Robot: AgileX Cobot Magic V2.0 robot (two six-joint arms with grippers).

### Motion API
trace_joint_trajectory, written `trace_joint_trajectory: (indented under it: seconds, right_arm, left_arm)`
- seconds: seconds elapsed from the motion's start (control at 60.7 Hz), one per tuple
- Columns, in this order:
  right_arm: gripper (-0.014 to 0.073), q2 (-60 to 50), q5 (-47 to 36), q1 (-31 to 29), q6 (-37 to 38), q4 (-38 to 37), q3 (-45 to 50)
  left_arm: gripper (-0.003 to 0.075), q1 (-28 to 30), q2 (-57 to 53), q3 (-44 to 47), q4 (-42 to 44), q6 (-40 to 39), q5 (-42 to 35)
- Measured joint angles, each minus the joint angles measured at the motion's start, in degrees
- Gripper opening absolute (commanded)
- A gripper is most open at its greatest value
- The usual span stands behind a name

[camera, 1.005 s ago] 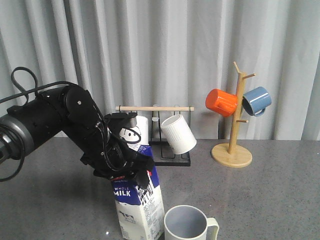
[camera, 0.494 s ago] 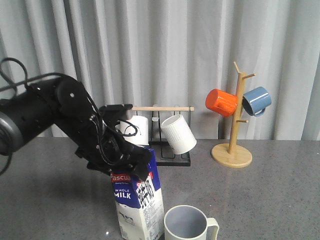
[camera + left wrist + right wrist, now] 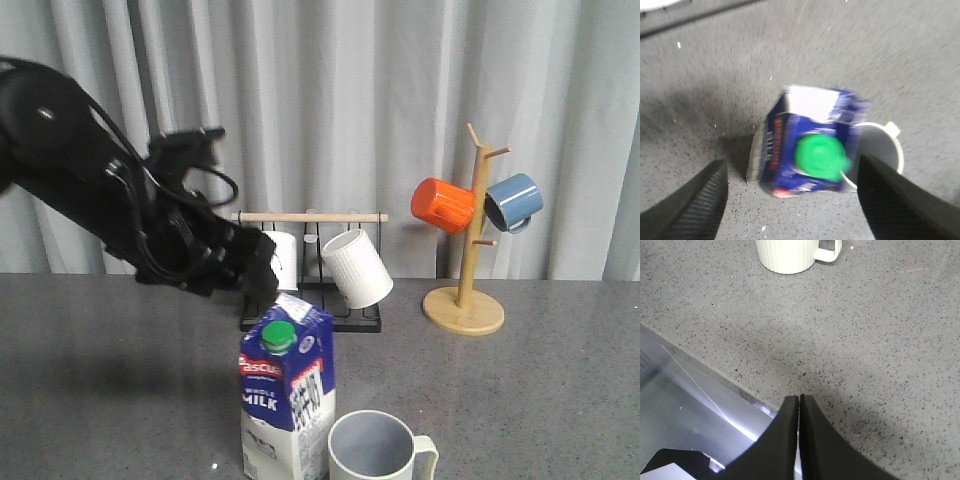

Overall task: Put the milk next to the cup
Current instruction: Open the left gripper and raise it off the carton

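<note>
The milk (image 3: 285,400), a blue-and-white carton with a green cap, stands upright on the grey table. It is close beside the cream-white cup (image 3: 378,450), on the cup's left. My left gripper (image 3: 252,272) is open and empty, raised above and slightly behind the carton. In the left wrist view the open gripper (image 3: 790,165) looks down on the milk (image 3: 810,145), with the cup (image 3: 880,145) touching or almost touching it. My right gripper (image 3: 799,398) is shut and empty, low over the table's near edge.
A black rack (image 3: 312,300) behind the milk holds a smiley mug and a white ribbed mug (image 3: 356,268). A wooden mug tree (image 3: 468,250) at the back right carries an orange mug and a blue mug. A cream mug (image 3: 786,252) stands ahead of my right gripper.
My left gripper has let go of the milk and risen up and back to the left. The carton now stands free with its green cap showing. The cup has not moved.
</note>
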Motion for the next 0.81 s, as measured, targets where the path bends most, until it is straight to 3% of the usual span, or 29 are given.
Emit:
trace_joint_trajectory:
  seconds: [0.115, 0.181, 0.412, 0.609, 0.807]
  right_arm:
    - [-0.0005, 0.00, -2.23, 0.00, 0.12, -0.83, 0.00]
    - [-0.0005, 0.00, -4.11, 0.00, 1.12, -1.93, 0.00]
    - [-0.0005, 0.00, -10.71, 0.00, 11.31, -12.65, 0.00]
    - [-0.0005, 0.00, -13.58, 0.00, 25.33, -26.72, 0.00]
    - [-0.0005, 0.00, -13.81, 0.00, 31.33, -29.84, 0.00]
  left_arm:
    - [0.0448, 0.00, -4.12, 0.00, 0.00, 0.00, 0.26]
    - [0.0370, 0.00, -6.86, 0.00, 0.00, 0.00, 0.52]
    - [-0.0010, 0.00, -16.88, 0.00, 2.82, 0.50, 0.70]
    - [-0.0008, 0.00, -25.58, 0.00, 8.05, 1.46, 0.97]
    - [-0.0008, 0.00, -34.77, 5.16, 12.58, 1.52, 0.99]
